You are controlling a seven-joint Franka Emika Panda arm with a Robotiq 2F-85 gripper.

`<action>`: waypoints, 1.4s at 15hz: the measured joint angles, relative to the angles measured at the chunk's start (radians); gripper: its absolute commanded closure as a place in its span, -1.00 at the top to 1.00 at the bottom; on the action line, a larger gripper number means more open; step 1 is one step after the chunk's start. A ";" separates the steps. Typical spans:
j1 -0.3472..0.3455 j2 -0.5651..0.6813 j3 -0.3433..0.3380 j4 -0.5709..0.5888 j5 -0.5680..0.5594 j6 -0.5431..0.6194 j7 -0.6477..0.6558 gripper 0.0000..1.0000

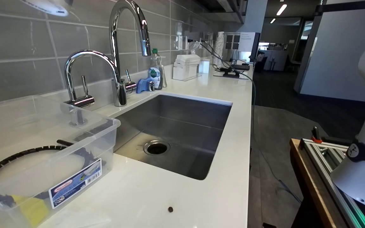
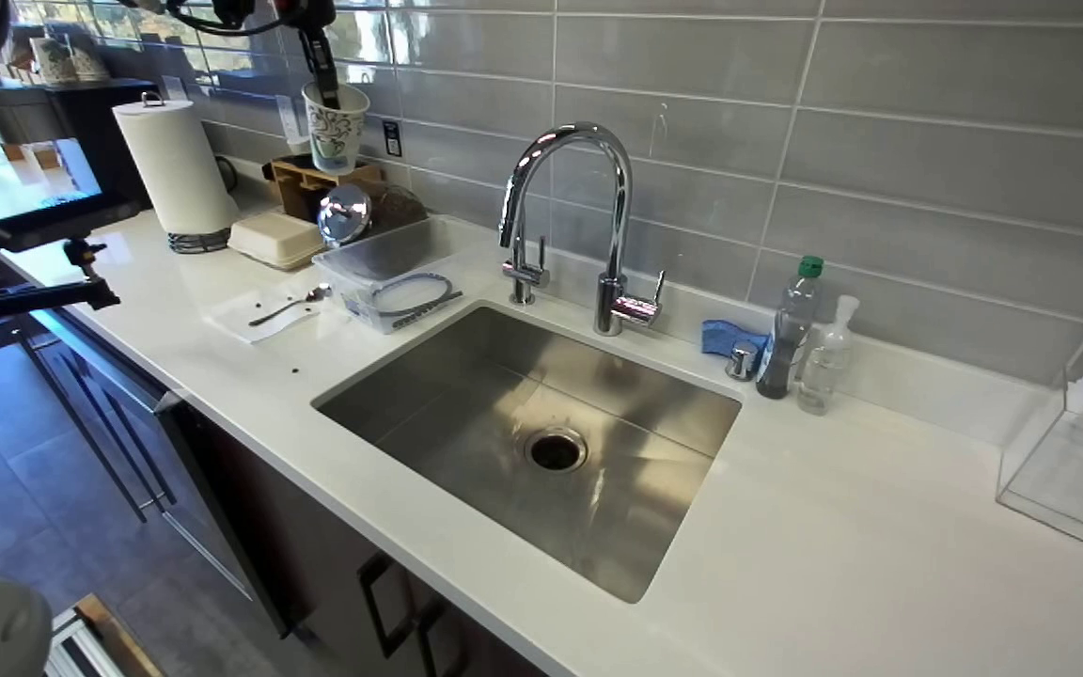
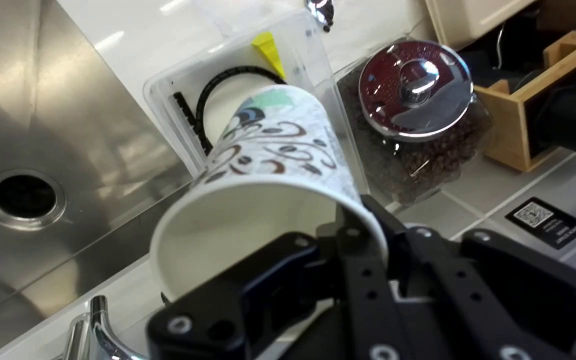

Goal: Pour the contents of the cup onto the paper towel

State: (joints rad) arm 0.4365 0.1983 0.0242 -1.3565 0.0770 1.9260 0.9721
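Your small, tapered, cream-white paper cup (image 2: pixel 338 136), printed with dark scrolls, hangs in the air with its mouth upward, presumably so nothing tips out before you choose. The wrist view shows part of its pale inner wall; the bottom is hidden, so you can't tell what, if anything, is inside. Your black, jointed metal gripper (image 3: pixel 356 210) has its fingers clamped on the cup's wall at the rim, one inside and one outside. That pinch should suit thin paper, gripping without crushing the body, though the cup may flex or swivel about it once you tilt.

The thin, flat, white paper towel (image 2: pixel 274 327) lies on the glossy white counter (image 2: pixel 842 527), well apart from the cup, and seems spread there to catch loose pieces: a few dark bits dot it. A shiny metal spoon (image 2: pixel 302 301) lies across it, perhaps weighing the light sheet down. You'll likely need to bring the cup over the towel before tipping it, aiming away from the spoon.

Just beside the towel stands the clear plastic bin (image 1: pixel 81 158), blue-labelled, corralling a black ribbed cable (image 3: pixel 243 70); carry the cup high enough to clear its rim. Near the bin's wall side, a squarish clear jar (image 3: pixel 420 165) of brown beans wears a domed metal lid, likely to shield them from the nearby stainless-steel sink (image 2: pixel 485 470).
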 measured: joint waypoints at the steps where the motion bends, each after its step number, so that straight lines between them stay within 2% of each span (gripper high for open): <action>1: 0.000 0.000 -0.008 -0.020 -0.044 0.033 -0.008 -0.97; 5: -0.016 -0.016 -0.069 -0.145 -0.183 0.137 0.005 -0.97; 7: -0.063 -0.040 -0.055 -0.220 -0.203 0.152 -0.002 -0.97; 9: -0.118 -0.076 -0.027 -0.298 -0.190 0.154 -0.043 -0.97; 12: -0.187 -0.138 0.006 -0.426 -0.089 0.212 -0.190 -0.97; 13: -0.205 -0.159 0.013 -0.471 -0.058 0.231 -0.242 -0.88; 15: -0.230 -0.192 0.020 -0.544 -0.036 0.265 -0.301 -0.88; 16: -0.236 -0.202 0.021 -0.565 -0.033 0.275 -0.311 -0.88; 17: -0.239 -0.208 0.023 -0.576 -0.032 0.279 -0.316 -0.97; 21: -0.251 -0.210 0.040 -0.585 -0.031 0.280 -0.334 -0.97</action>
State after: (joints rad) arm 0.1853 -0.0114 0.0642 -1.9420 0.0458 2.2062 0.6379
